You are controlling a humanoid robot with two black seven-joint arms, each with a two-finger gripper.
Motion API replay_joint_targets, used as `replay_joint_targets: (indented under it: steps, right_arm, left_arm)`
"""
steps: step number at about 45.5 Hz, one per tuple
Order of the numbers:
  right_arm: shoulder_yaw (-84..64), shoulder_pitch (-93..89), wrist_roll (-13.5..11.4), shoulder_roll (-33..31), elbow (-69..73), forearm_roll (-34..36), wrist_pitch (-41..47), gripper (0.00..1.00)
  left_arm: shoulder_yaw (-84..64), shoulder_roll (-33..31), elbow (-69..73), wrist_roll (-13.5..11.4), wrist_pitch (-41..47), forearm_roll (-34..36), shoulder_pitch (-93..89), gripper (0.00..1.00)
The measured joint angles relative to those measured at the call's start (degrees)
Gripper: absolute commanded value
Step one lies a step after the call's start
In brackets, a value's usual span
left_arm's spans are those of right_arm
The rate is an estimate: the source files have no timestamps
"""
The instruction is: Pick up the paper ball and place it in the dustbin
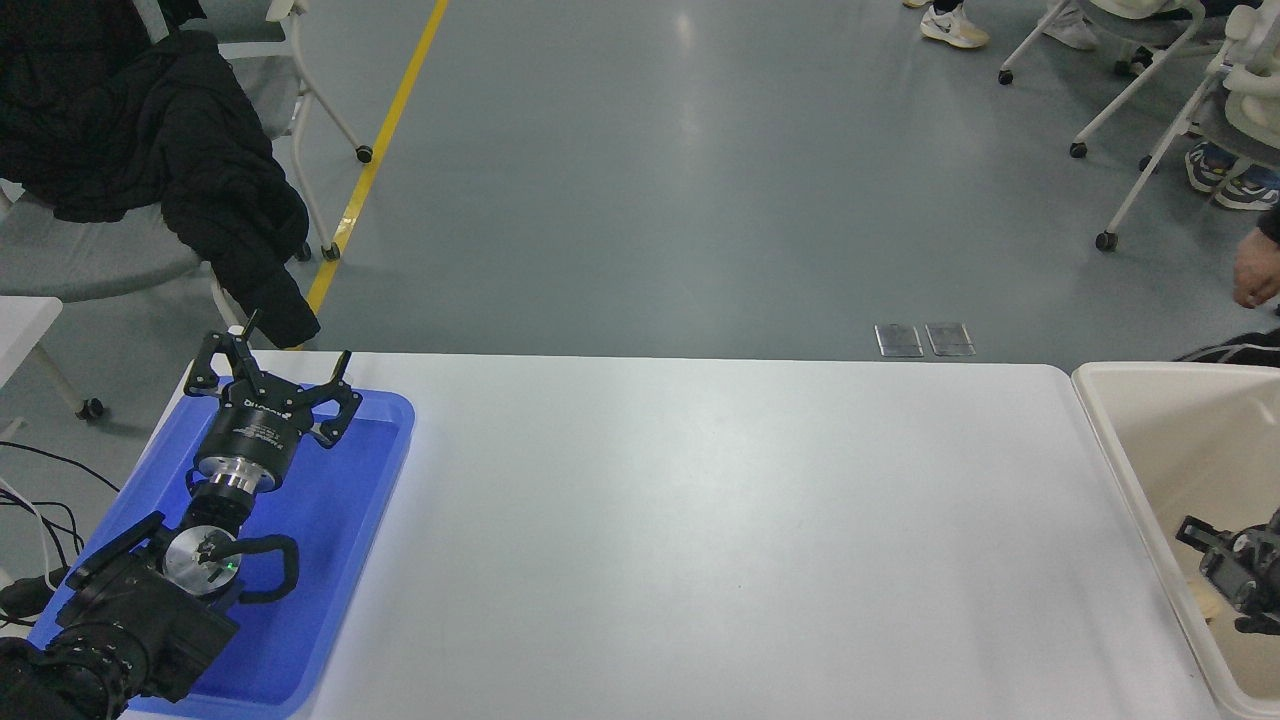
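Observation:
The dustbin (1100, 400), a big cream-beige bin with a thick pale rim, stands off the table's right end. My right gripper (1218, 577) reaches in from the right edge and hangs low inside it, mostly cut off by the frame. A small patch of tan paper, the paper ball (1203, 603), shows just below and left of the gripper against the bin's inner wall. Whether the gripper touches it cannot be made out. My left gripper (268, 385) is parked open over the blue tray (330, 520) at the lower left, holding nothing.
The white table (700, 520) runs between the tray and the bin. A person's hand (1255, 275) shows at the right edge beyond the bin. Wheeled chairs stand at the back right, and a chair with a black jacket (150, 150) at the back left.

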Motion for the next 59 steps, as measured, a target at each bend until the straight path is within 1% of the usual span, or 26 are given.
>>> replay_joint_targets:
  steps: [11, 15, 35, 44, 52, 55, 59]
  right_arm:
    - [1.59, 0.34, 0.02, -0.28, 0.91, 0.36, -0.11, 1.00]
    - [2.96, 0.80, 0.03, -1.27, 2.44, 0.53, 0.00, 1.00]
    - [6.33, 10.57, 0.01, -10.88, 22.58, 0.53, 0.01, 1.00]
    - [13.20, 15.09, 0.01, -14.00, 33.21, 1.65, -1.51, 1.00]
    - [20.38, 16.34, -0.04, -14.73, 37.98, 2.60, -3.70, 1.00]
    - [23.51, 16.26, -0.04, -14.70, 38.92, 4.23, -4.97, 1.00]
    - [29.26, 15.27, 0.01, -14.08, 39.70, 8.07, -6.72, 1.00]
  left_arm:
    - [0.00, 0.00, 0.00, 0.00, 0.00, 0.00, 0.00, 1.00]
    - [0.00, 0.00, 0.00, 0.00, 0.00, 0.00, 0.00, 1.00]
    - [0.00, 0.00, 0.00, 0.00, 0.00, 0.03, 0.00, 1.00]
    - [0.00, 0.00, 0.00, 0.00, 0.00, 0.04, 0.00, 1.00]
    - [0.02, 0.00, 0.00, 0.00, 0.00, 0.08, 0.00, 1.00]
    - [0.03, -0.01, 0.00, 0.00, 0.00, 0.09, 0.00, 1.00]
    - [0.03, 0.00, 0.00, 0.00, 0.00, 0.09, 0.00, 1.00]
